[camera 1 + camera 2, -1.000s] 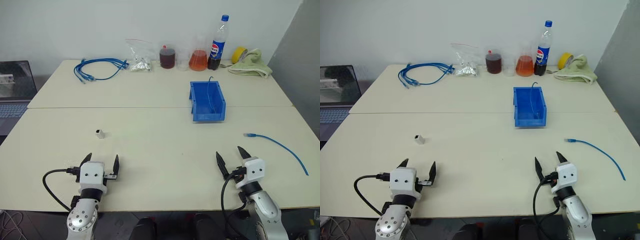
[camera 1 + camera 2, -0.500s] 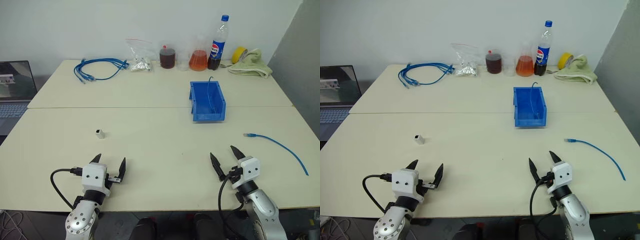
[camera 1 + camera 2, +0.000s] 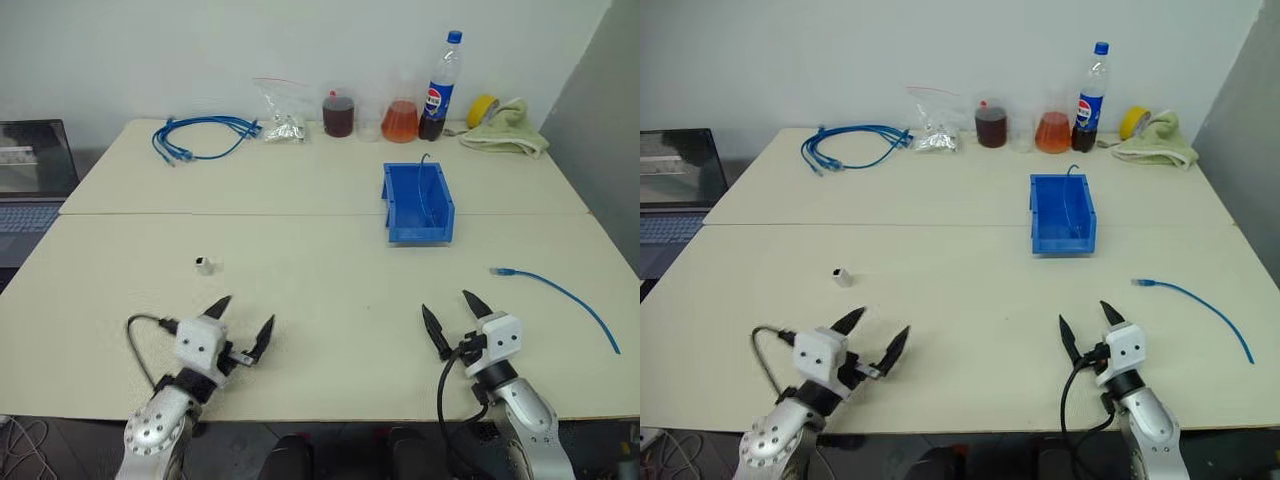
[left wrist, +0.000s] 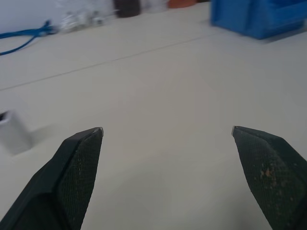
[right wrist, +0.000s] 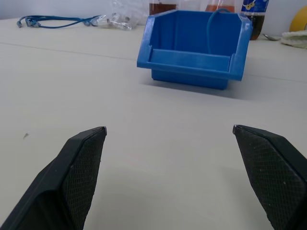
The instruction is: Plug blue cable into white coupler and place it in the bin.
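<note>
So both arms are low over the near part of the table, the left one moving, and nothing has been picked up. The left gripper has its jaws spread wide and empty, angled a bit toward the middle of the table. The right gripper is the same deal, jaws wide apart with nothing between them, aimed straight ahead at the bin.

The white coupler sits alone on the left half of the table, a little beyond the left gripper and not touching it. In the left wrist view it shows up as a pale block just off to the side of one finger.

The blue cable lies loose on the right side of the table, clear plug end pointing inward, well apart from the right gripper and nowhere near the coupler.

The bin is across the table's centre seam, open top up, low lip facing the robot, with a thin wire-like strand visible inside. Along the far edge: a coiled cable bundle, a plastic bag, a couple of jars, a soda bottle, a tape roll and a towel. A laptop sits off to the left.
</note>
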`<move>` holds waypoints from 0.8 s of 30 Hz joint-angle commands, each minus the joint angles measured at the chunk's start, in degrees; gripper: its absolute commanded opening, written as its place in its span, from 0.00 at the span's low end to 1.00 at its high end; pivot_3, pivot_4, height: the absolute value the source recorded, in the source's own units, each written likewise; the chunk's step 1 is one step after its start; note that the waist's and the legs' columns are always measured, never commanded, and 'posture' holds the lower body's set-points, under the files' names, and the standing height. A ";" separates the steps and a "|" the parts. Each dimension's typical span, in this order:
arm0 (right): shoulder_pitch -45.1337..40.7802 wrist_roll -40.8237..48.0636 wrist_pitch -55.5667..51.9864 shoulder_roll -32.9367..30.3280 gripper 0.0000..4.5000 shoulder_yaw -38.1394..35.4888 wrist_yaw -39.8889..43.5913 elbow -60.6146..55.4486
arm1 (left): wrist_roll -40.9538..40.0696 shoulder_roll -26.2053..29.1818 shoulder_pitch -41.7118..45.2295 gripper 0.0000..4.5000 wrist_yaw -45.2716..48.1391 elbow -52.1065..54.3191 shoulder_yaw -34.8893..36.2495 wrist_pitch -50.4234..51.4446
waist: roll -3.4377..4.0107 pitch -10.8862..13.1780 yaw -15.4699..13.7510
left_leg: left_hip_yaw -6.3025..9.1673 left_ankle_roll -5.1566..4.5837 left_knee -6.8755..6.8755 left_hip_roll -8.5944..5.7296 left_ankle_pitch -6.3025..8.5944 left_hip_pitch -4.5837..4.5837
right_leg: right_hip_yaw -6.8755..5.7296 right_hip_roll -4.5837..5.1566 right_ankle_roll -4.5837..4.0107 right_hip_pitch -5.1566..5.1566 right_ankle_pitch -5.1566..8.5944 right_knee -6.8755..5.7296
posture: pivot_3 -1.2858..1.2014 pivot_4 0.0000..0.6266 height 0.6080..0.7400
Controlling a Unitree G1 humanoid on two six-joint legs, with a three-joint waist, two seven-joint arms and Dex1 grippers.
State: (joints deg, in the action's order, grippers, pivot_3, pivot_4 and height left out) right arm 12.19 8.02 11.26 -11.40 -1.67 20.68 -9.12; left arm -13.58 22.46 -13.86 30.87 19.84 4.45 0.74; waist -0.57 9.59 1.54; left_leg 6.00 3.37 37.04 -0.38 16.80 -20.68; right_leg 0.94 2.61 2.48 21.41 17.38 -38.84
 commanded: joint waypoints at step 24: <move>0.74 25.74 -35.96 -29.93 1.00 -28.46 11.35 -8.56 | -4.21 11.79 35.03 1.00 30.44 -6.77 -20.44 17.18 | 0.03 0.11 0.15 | -0.16 -0.02 0.06 -0.01 0.00 0.00 | 0.14 -0.06 -0.01 0.00 0.00 -0.02 | 0.52 0.24 1.00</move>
State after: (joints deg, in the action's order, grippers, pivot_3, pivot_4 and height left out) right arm 15.85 29.99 -20.96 -36.85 -24.81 28.26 -22.30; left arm -18.52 34.43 20.14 59.99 12.59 -14.97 19.00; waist -0.54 9.70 1.70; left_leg 5.89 3.34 37.08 -0.41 16.79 -20.69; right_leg 1.01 2.59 2.48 21.40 17.38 -38.85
